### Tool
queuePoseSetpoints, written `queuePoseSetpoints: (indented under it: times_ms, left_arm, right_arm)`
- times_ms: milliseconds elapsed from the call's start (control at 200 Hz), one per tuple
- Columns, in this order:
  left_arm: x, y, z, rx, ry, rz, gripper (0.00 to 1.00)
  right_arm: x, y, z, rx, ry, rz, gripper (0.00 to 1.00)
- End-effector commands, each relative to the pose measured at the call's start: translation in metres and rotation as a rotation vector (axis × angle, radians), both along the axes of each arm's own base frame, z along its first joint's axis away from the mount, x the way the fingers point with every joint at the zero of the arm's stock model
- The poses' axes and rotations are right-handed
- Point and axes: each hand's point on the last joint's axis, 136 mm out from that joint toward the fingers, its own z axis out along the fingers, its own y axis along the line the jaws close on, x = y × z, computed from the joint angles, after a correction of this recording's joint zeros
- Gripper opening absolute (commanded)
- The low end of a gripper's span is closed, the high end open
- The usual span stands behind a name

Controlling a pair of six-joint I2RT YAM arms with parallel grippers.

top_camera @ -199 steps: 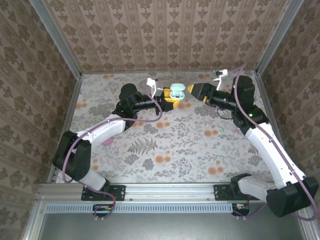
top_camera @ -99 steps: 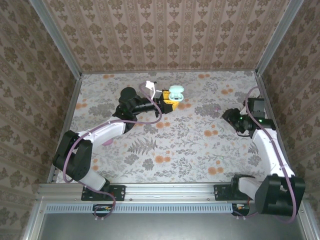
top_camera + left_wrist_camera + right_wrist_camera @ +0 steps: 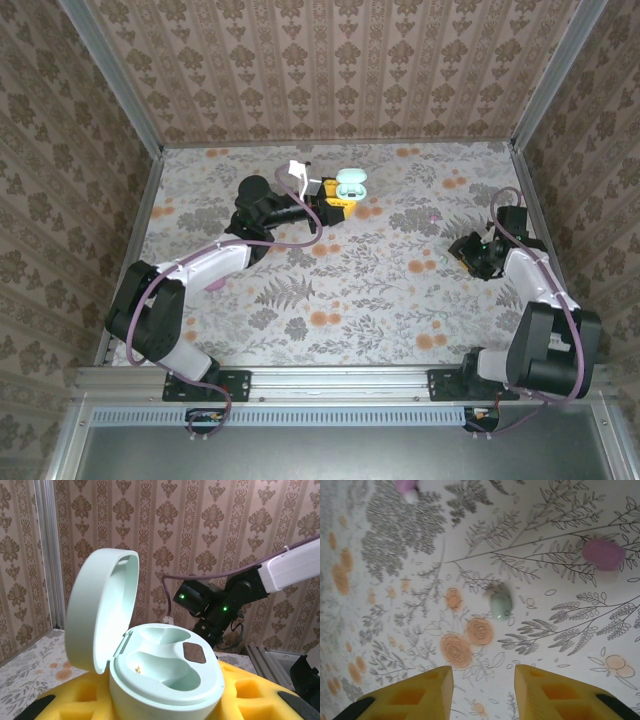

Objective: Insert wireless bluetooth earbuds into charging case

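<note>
The left arm (image 3: 205, 262) stretches from its base at seven o'clock in the top view up toward eleven, elbow bent. Its wrist is turned so that the left gripper (image 3: 338, 203) points toward two o'clock. Its yellow fingers (image 3: 272, 682) are closed on the charging case (image 3: 165, 675). The right arm (image 3: 535, 285) is folded close over its base at four o'clock, forearm rising toward twelve. The right gripper (image 3: 466, 250) aims toward nine o'clock and seems tipped downward, as far as the small top view lets me judge. Its jaws stand apart with nothing between them.
</note>
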Motion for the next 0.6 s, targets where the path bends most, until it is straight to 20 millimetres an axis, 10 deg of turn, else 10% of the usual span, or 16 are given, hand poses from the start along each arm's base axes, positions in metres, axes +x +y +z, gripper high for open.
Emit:
queuePoseSetpoints:
  times_ms: [0, 595]
  left_arm:
    - [0.0, 0.002, 0.001, -0.015, -0.009, -0.012, 0.31]
    - [0.003, 0.001, 0.002, -0.004, -0.004, -0.007, 0.31]
  right_arm:
    - [0.005, -0.003, -0.01, -0.003, 0.011, 0.038, 0.37]
    - [0.036, -0.002, -0.049, 0.063, 0.084, 0.118, 0.33]
